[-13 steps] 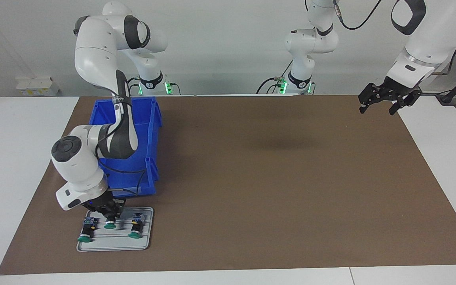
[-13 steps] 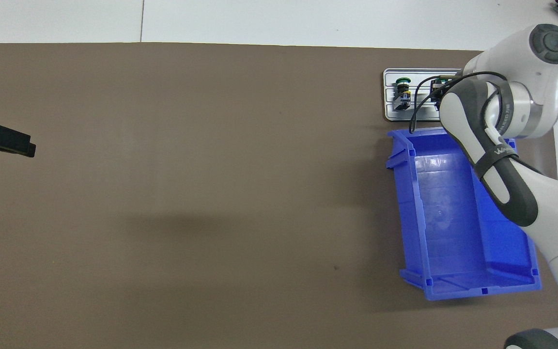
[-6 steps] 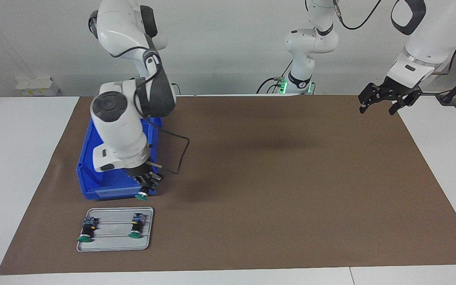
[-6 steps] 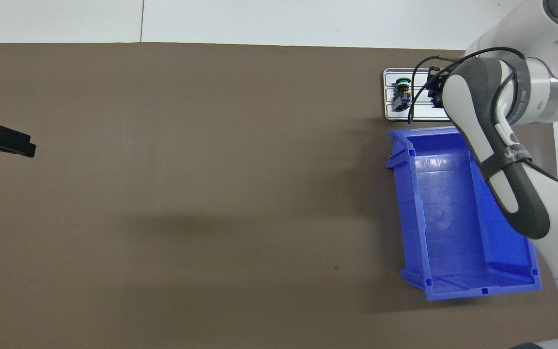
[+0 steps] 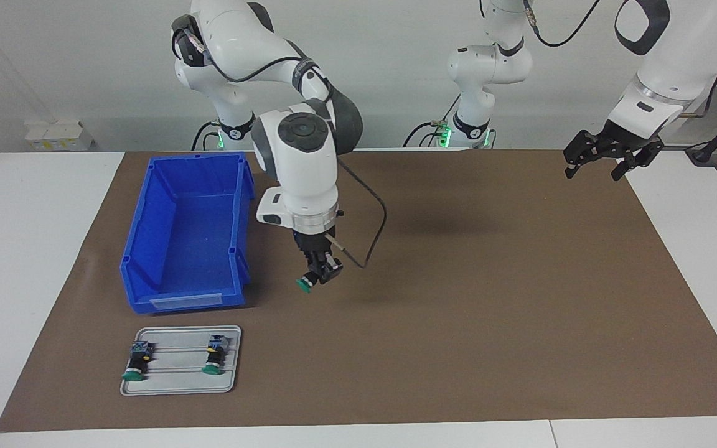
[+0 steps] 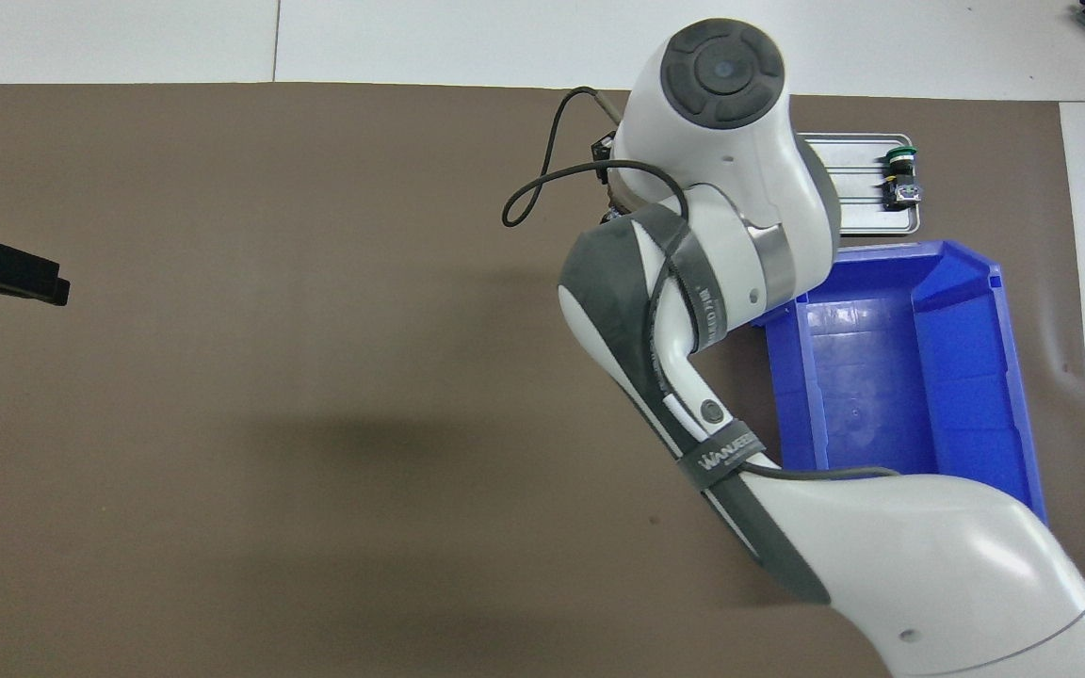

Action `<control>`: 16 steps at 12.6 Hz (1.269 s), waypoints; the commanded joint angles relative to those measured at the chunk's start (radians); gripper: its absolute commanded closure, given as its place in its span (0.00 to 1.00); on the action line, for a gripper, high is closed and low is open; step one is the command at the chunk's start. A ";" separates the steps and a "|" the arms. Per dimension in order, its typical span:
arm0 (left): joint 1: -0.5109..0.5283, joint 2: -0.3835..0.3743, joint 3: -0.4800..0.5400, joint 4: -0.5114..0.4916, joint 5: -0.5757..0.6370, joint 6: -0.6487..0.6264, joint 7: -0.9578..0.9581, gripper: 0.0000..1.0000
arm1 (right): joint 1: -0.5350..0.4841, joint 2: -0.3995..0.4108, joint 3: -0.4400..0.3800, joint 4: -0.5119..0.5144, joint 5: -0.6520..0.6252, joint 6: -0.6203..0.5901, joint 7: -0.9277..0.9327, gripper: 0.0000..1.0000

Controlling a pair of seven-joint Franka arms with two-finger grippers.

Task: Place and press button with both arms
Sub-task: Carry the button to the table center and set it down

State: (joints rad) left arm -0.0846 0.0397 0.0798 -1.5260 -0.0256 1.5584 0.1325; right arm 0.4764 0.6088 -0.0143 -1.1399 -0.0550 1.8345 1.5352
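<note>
Brown mat, right gripper [image 5: 319, 278] clamping button [image 5: 304, 285], hidden overhead by its arm, left gripper [image 5: 607, 158] spread wide.

Blue bin [image 5: 187, 230] on brown mat [image 5: 458, 311], toward right arm's end of surface; grey tray [image 5: 178, 379] just beside it, farther from robots.

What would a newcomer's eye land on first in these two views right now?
Likely the right gripper, shut on a small green-capped push-button, in the air over bare brown mat beside the empty blue plastic bin. Next, the grey metal tray with two matching buttons, farther from the robots than the bin. The left gripper waits open over the mat's side edge.
</note>
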 commanded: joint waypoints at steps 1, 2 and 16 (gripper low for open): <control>0.009 -0.021 -0.008 -0.025 0.006 -0.003 -0.007 0.00 | 0.094 0.096 -0.001 -0.006 -0.083 0.077 0.254 1.00; 0.009 -0.021 -0.008 -0.025 0.006 -0.003 -0.007 0.00 | 0.115 0.126 -0.001 -0.004 -0.085 0.119 0.343 1.00; -0.006 -0.018 -0.012 -0.016 0.006 0.017 0.016 0.00 | 0.065 0.151 0.000 -0.018 -0.057 0.165 0.472 0.19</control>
State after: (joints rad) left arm -0.0853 0.0394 0.0704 -1.5258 -0.0256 1.5589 0.1356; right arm 0.5735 0.7782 -0.0243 -1.1720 -0.1220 2.0455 2.0581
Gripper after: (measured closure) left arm 0.000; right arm 0.185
